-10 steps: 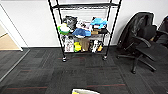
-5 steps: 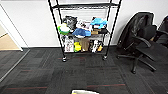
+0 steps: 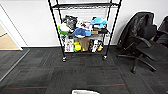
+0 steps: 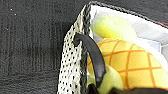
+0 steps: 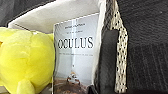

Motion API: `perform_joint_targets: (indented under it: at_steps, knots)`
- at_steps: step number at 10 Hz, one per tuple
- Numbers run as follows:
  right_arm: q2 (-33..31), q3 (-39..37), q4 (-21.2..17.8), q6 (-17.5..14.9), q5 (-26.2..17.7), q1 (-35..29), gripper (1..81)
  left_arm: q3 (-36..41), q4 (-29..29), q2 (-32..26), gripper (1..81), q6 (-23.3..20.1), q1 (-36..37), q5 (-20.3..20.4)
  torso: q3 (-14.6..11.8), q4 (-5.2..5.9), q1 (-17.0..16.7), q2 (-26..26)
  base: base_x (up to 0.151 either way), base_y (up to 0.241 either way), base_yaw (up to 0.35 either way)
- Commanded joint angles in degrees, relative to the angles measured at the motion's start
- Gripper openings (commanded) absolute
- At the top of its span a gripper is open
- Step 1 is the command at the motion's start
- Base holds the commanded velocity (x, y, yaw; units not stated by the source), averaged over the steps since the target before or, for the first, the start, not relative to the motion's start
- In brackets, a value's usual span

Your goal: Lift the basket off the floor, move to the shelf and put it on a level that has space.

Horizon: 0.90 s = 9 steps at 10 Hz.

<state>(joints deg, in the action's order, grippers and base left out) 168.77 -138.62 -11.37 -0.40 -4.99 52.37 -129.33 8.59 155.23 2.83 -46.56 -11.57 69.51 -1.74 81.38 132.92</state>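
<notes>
Several wire-grid tiers make up the tall black metal wire rack (image 3: 84, 30), which stands on small casters against the white wall, its lower tiers crowded with soft toys and boxes. Dark charcoal carpet tiles (image 3: 75, 72) with thin reddish lines lie between it and the camera. A black office chair (image 3: 141, 40) stands beside the rack. The small cream-beige woven basket (image 4: 72, 67) with a pale lining shows its rim low in the head view, well apart from the rack. Inside sit a yellow-and-orange plush toy (image 4: 125, 62) and a box printed OCULUS (image 5: 75, 52). Whether either gripper's fingers are apart or closed I cannot tell.
</notes>
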Motion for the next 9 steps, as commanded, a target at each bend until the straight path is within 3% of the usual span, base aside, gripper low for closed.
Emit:
perform_joint_targets:
  at_steps: [1, 9]
  knots:
    - [0.6, 4.3, -0.9, 0.1, -2.7, -6.8, 1.0, 5.0, 2.9, -0.7, 1.0, 0.4, 6.3, -2.8, 0.0, 0.0, -3.7, -5.7, 0.0, 0.0, 0.0]
    - [-1.7, 7.1, -0.2, -0.1, -2.7, -6.4, 1.0, 8.0, 3.0, -1.1, 1.0, 0.4, 6.0, -2.2, 0.0, 0.0, -13.1, -20.8, 0.0, 0.0, 0.0]
